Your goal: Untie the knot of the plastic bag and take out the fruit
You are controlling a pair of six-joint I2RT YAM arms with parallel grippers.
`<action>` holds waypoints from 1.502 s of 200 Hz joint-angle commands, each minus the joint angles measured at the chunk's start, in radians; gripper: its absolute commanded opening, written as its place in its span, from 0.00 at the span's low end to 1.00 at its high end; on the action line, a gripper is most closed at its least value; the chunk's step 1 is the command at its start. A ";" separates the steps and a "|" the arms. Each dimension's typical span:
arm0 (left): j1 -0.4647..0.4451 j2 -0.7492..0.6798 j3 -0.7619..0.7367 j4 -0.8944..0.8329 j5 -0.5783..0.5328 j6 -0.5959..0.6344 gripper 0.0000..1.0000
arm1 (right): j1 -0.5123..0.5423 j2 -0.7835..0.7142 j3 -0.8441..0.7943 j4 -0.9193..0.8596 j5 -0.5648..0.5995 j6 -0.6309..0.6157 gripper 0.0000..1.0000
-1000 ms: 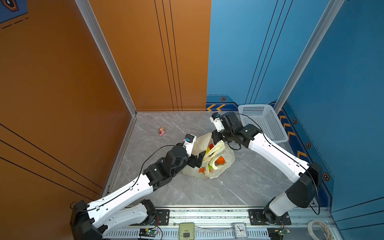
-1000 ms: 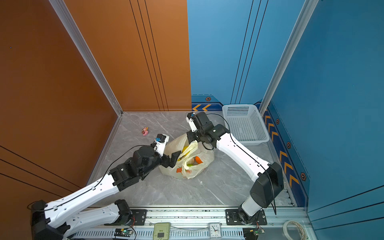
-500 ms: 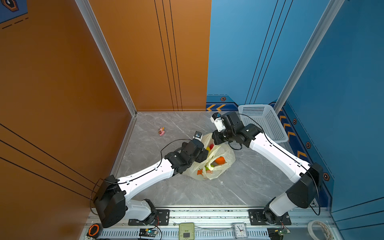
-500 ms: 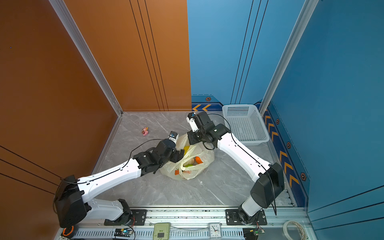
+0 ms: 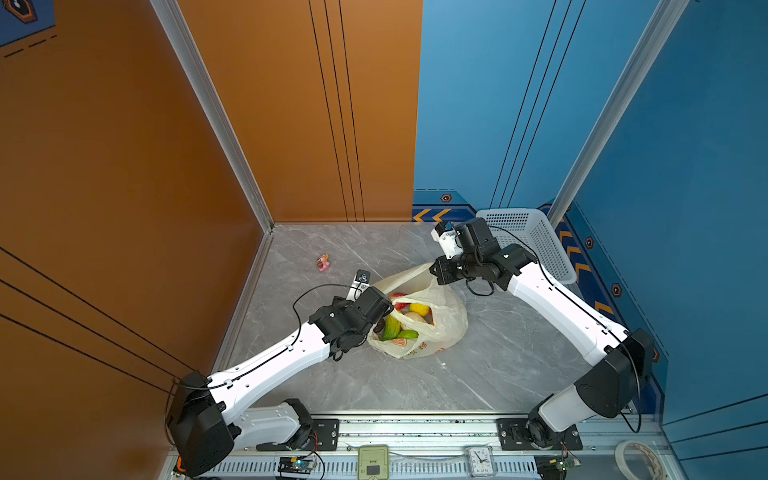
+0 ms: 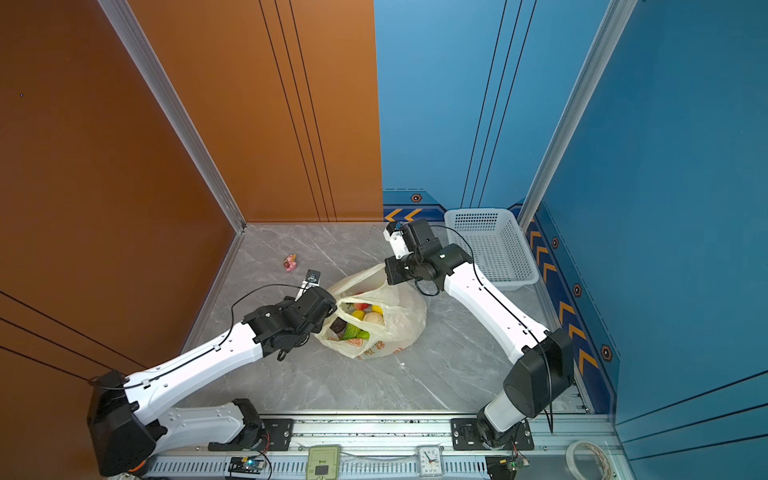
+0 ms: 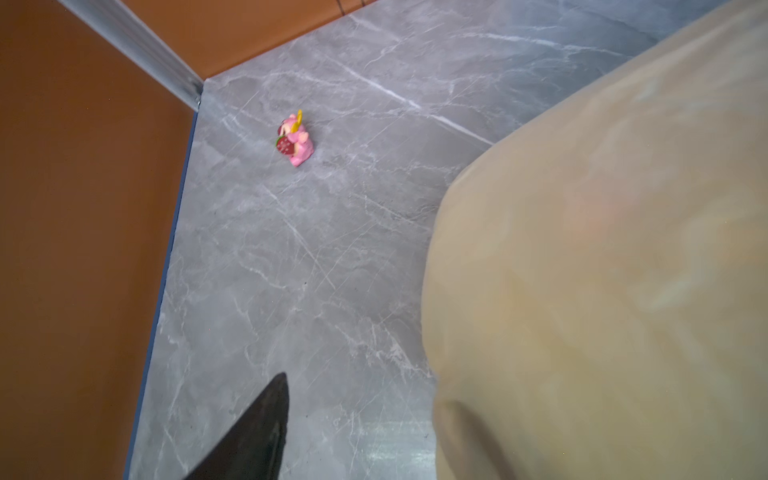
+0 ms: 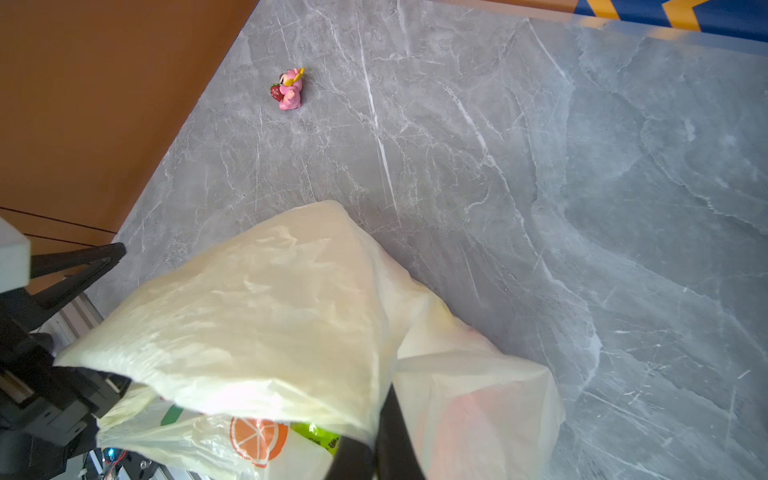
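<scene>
Right gripper (image 8: 376, 444) pinched shut on pale-yellow translucent plastic bag (image 5: 442, 328) rim, mid-table | left gripper (image 5: 384, 316) at bag mouth, open, whether closing cannot be told | colourful toy fruit (image 5: 417, 309) inside | grey marble tabletop (image 5: 498, 365) open toward front rail (image 5: 415, 428) | orange wall (image 5: 291, 124), blue wall (image 5: 478, 104) behind

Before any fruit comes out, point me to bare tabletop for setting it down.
Widest bare grey marble tabletop: the strip between the pale-yellow plastic bag and the front rail. Also free: the back stretch between the pink figurine and the white perforated basket. Crowded: right around the bag, where the left arm and right arm meet.
</scene>
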 commanded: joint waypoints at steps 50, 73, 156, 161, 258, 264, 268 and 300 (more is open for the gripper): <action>0.018 -0.073 -0.026 0.086 0.123 0.036 0.60 | -0.014 0.010 0.013 0.008 -0.087 -0.026 0.00; 0.020 -0.095 -0.045 0.197 0.162 0.098 0.85 | -0.010 0.010 0.006 0.017 -0.139 -0.038 0.00; 0.107 0.032 -0.016 0.384 0.329 0.213 0.91 | -0.002 -0.019 -0.022 0.036 -0.207 -0.061 0.00; 0.115 0.038 -0.015 0.399 0.339 0.218 0.88 | -0.003 -0.020 -0.026 0.036 -0.212 -0.064 0.00; 0.134 -0.003 0.072 0.292 0.536 0.103 0.02 | -0.047 -0.034 0.117 -0.194 -0.151 -0.037 0.50; 0.124 -0.007 0.087 0.274 0.542 0.089 0.01 | -0.041 -0.044 0.136 -0.215 -0.151 -0.020 0.55; 0.117 -0.009 0.105 0.263 0.545 0.080 0.01 | -0.033 -0.050 0.149 -0.228 -0.148 -0.011 0.58; 0.066 -0.012 0.140 0.182 0.556 -0.015 0.00 | 0.068 -0.081 0.251 -0.339 -0.103 0.087 0.66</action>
